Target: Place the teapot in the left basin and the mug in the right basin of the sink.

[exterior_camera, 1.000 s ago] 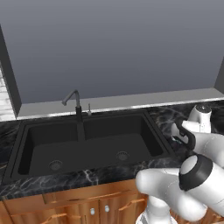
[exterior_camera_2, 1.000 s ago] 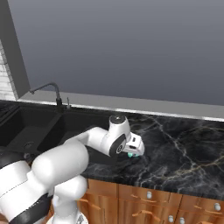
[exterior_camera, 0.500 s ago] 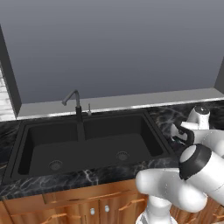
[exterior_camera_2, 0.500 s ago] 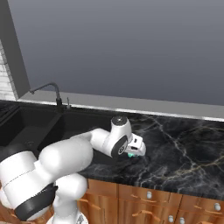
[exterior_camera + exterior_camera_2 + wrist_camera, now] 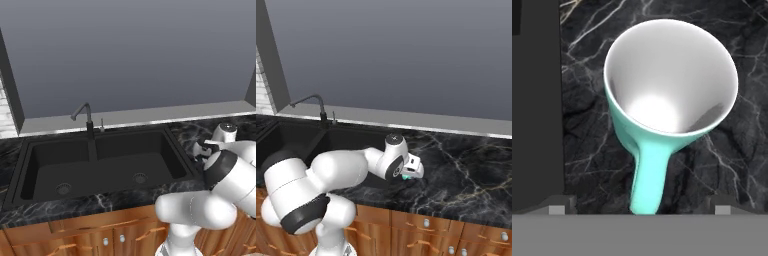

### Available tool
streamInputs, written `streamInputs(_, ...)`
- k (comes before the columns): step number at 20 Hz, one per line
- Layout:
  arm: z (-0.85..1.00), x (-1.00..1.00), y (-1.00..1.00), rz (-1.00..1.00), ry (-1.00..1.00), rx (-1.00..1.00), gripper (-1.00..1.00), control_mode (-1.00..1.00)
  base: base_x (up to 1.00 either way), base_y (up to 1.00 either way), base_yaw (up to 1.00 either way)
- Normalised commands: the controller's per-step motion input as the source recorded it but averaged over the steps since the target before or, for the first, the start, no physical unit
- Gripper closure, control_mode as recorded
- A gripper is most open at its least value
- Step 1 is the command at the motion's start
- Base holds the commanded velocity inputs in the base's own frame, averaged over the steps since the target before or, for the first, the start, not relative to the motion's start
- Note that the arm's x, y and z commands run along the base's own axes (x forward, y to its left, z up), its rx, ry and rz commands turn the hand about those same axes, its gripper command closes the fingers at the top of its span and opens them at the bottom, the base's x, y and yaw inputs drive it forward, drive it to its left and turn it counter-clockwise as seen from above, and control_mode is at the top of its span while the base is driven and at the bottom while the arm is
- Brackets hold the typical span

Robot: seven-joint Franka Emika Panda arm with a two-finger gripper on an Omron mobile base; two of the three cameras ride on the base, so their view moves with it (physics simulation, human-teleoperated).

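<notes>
Black marble counter (image 5: 466,165) carries the whole scene, with the matte black sink (image 5: 100,165) sunk into it under a dark gooseneck faucet (image 5: 84,117). Its wider right basin (image 5: 137,160), where the mug belongs, lies just beside the arm's working spot, so the carry should be short; the narrower left basin (image 5: 57,172) waits for a teapot, and both basins look bare apart from their drains. The white arm reaches low over the stone right of the sink, its gripper (image 5: 412,171) pointed down so the hand camera looks straight into the mug (image 5: 669,100). That teal mug stands upright on the marble close to the sink's edge, white inside, handle pointing back between the fingers (image 5: 557,206). The fingers are spread to their widest, either side of the handle and touching nothing, probably lined up for a descent and pinch.
</notes>
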Motion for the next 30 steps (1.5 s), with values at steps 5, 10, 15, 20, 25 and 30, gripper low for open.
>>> streamInputs(5,-0.05,0.13,-0.08,0.0,0.0,0.0,-1.0,-1.0,0.0,0.0,0.0)
streamInputs(10,-0.08,0.15,-0.08,0.0,0.0,0.0,-1.0,-1.0,0.0,0.0,0.0)
streamInputs(15,-0.08,0.14,-0.04,0.0,0.0,0.0,-1.0,-1.0,0.0,0.0,0.0)
streamInputs(20,-0.1,0.05,0.0,-0.02,0.0,0.0,1.0,-1.0,0.0,0.0,0.0)
streamInputs(25,-0.06,0.0,0.0,-0.03,0.0,0.0,1.0,-1.0,0.0,0.0,0.0)
streamInputs(30,-0.09,-0.01,0.01,-0.04,0.0,0.0,1.0,-1.0,0.0,0.0,0.0)
